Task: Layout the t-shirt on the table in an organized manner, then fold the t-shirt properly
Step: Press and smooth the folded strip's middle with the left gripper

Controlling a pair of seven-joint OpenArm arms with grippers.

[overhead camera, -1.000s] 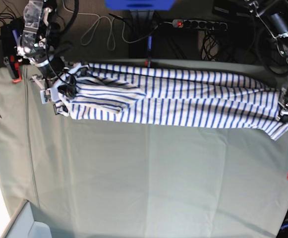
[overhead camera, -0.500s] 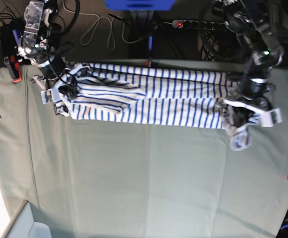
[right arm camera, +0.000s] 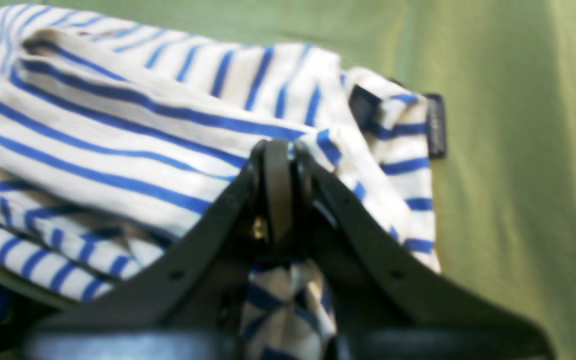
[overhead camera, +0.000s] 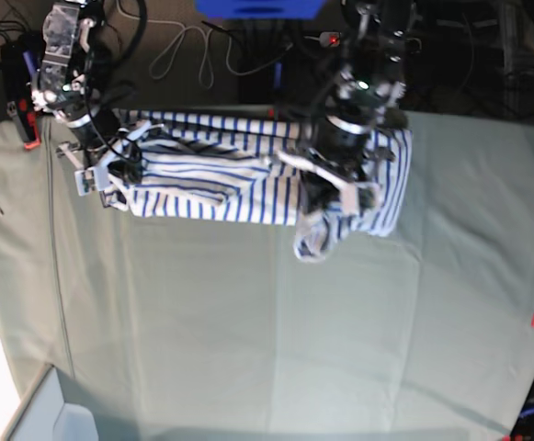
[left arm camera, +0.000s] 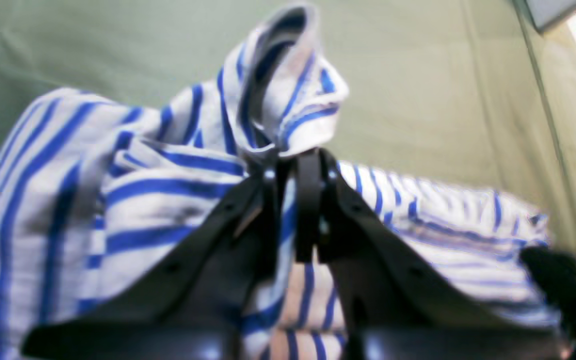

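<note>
Starting at the jaws: the left gripper (left arm camera: 295, 165) has its jaws pinched together on a bunched corner of the t-shirt (overhead camera: 221, 179), with a little hood of fabric poking up past the tips. In the base view that left gripper (overhead camera: 326, 216) hangs over the middle of the counter (overhead camera: 248, 340) with a striped flap dangling under it. The right gripper (right arm camera: 278, 150) is also clamped tight on cloth, gripping a folded edge close to the small dark tag (right arm camera: 435, 125). In the base view it sits at the shirt's other end (overhead camera: 101, 179), near the counter's far corner.

Progress-wise, I'd say the shirt looks laid out as a long narrow band along the far edge of the counter, and one end is now doubled over on top of the rest, so this reads as mid-fold. What's left, going by how it lies: set that carried end down flat, let go, and tidy up, because the end by the right gripper is pretty rumpled, with layers bunched over each other.

Material stuff: the shirt is soft, floppy white knit with thin blue stripes, and it drapes and wrinkles wherever it's pinched. The counter covering is a pale grey-green cloth, matte, with faint creases. The gripper fingers are smooth black plastic, tapering to a narrow tip.
</note>
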